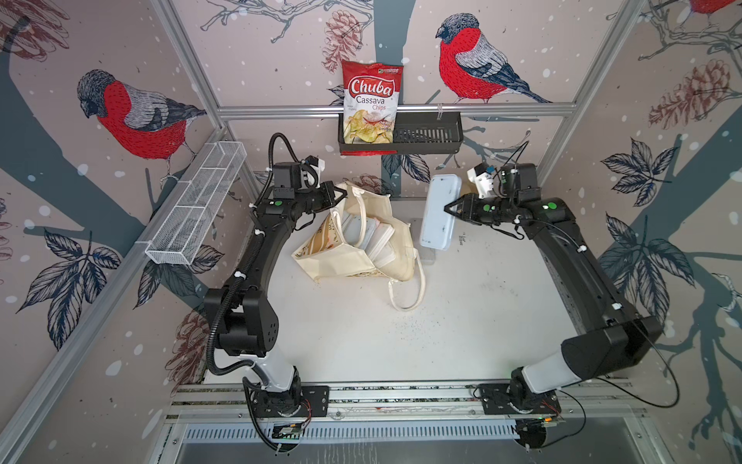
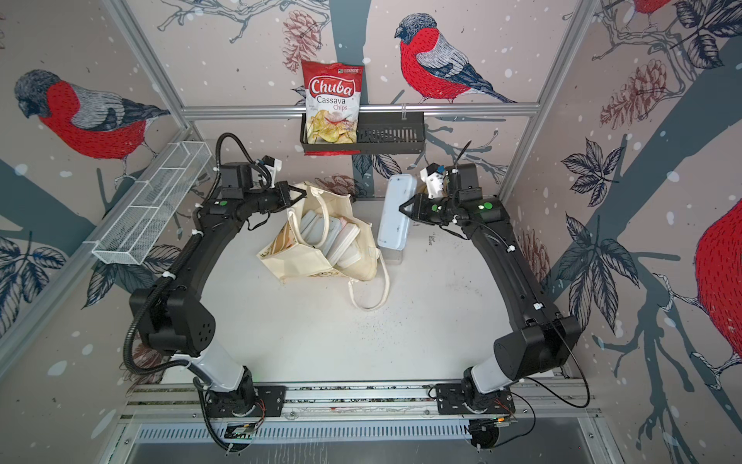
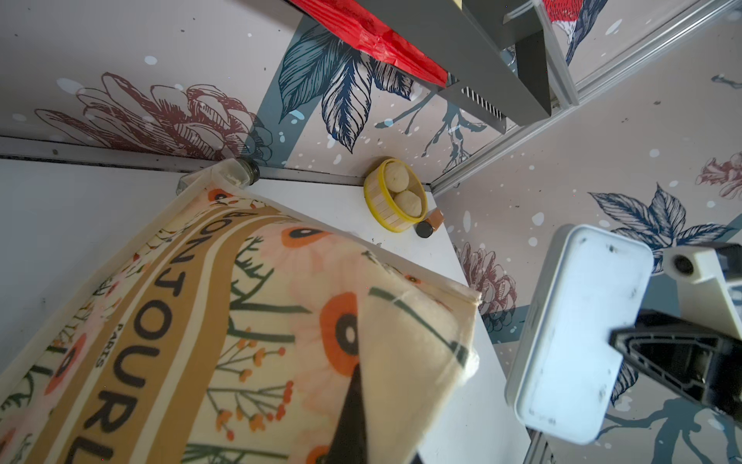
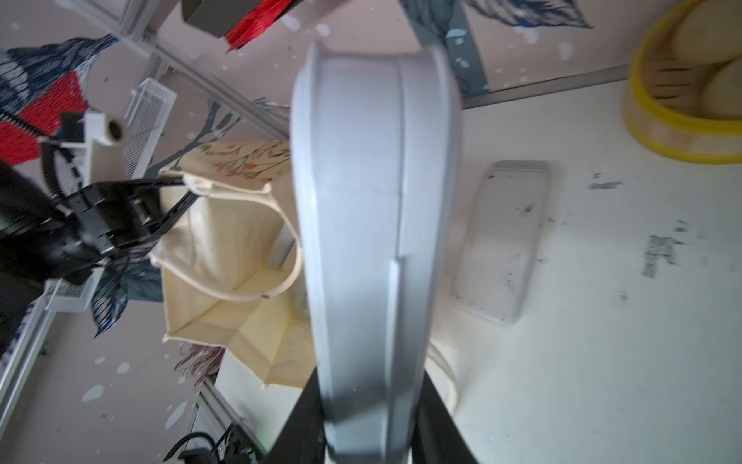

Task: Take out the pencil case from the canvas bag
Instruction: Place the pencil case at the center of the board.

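pencil case (image 1: 439, 213) is out of the bag (image 1: 353, 257), raised clear of the table (image 1: 482, 321) just right of it. left gripper (image 1: 344, 195) is clenched on the open bag's rim. right gripper (image 1: 447, 209) grasps the pencil case by one long edge.

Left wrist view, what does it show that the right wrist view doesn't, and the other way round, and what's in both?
Only the left wrist view: the tan lettered band on the bag, and a glass jar behind the bag.
Only the right wrist view: the bag's open inside, a second case flat on the table, and the wire basket.
Both: the pencil case, out of the bag, the yellow steamer and the red chip bag.
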You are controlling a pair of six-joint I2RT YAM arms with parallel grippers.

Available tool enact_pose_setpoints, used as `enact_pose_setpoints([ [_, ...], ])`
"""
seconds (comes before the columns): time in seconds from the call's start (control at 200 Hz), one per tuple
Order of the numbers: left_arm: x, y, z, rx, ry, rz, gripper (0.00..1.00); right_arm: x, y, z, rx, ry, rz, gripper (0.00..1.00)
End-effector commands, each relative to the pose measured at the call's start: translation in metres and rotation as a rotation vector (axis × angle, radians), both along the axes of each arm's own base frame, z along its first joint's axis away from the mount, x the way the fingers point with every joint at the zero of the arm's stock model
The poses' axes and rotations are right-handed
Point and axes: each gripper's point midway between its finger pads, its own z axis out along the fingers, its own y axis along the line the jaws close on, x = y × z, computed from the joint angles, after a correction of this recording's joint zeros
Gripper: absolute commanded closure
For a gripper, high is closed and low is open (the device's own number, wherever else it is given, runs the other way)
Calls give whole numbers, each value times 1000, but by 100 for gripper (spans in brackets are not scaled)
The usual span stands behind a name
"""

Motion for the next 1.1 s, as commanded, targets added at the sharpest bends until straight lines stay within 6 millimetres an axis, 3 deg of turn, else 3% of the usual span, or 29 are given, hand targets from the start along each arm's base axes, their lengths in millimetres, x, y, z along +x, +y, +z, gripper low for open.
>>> enact_pose_setpoints([
  [0.0, -6, 7, 6, 84, -56, -3, 100, 17, -38, -36, -114, 52, -103, 100],
  [0.19, -13, 11, 13, 109, -107, 8, 100, 41, -87, -110, -241, 207, -194, 100],
  [0.32, -18, 9, 10, 95, -125, 0, 100, 50, -104, -148, -336, 290, -210, 100],
  [0.71, -24, 5, 7, 55, -125, -15, 100, 76, -111, -210, -348, 411, -201, 100],
  [0.9, -23, 4, 5, 37, -121, -18, 100, 94, -103, -216, -317, 416, -176, 100],
  [1.096, -23, 4, 2, 42, -117, -14, 100, 97, -91, -224, -282, 435, -113, 100],
])
